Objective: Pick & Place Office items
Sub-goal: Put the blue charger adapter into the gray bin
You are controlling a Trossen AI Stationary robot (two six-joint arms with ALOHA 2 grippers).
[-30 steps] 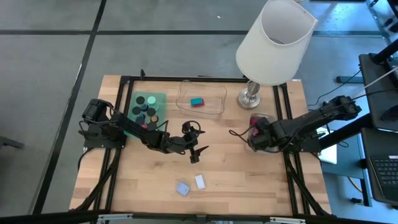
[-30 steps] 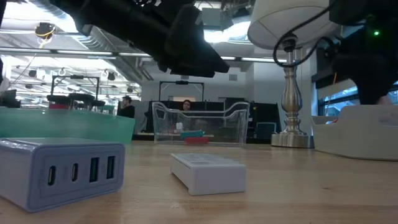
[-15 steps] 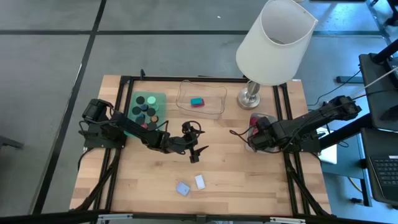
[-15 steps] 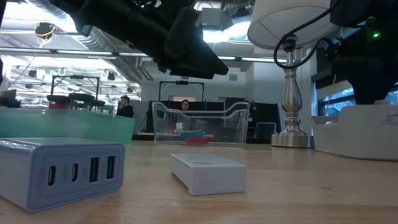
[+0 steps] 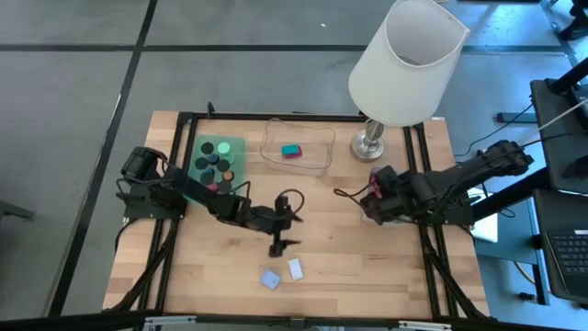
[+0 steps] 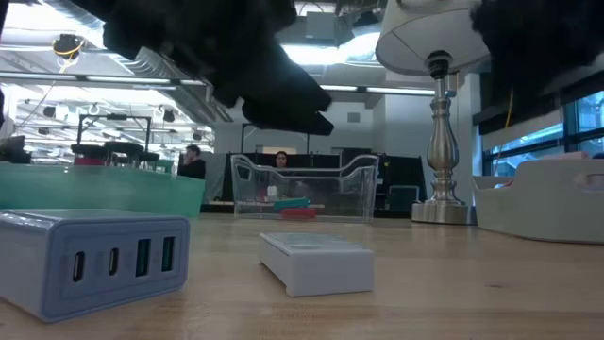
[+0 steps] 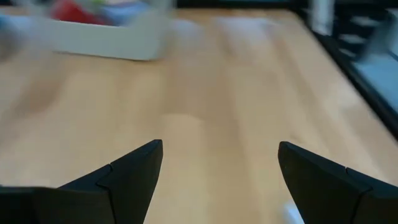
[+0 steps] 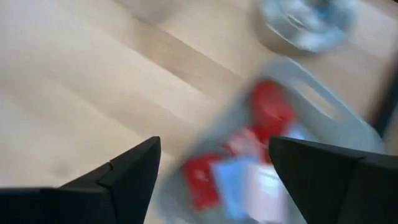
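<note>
Between left gripper [image 5: 278, 237] and right gripper [image 5: 366, 196], bare table [image 5: 331, 248], both open

One lamp [image 5: 404, 64], three trays: green [image 5: 218, 161], clear [image 5: 297, 145], grey [image 8: 311, 112]. Two small pale pieces [image 5: 270, 279] lie near the tabletop's front edge; the clear tray holds a teal block [image 5: 290, 150] and a red one

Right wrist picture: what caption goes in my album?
Open right gripper above a grey tray of red and light-blue blocks.
</note>
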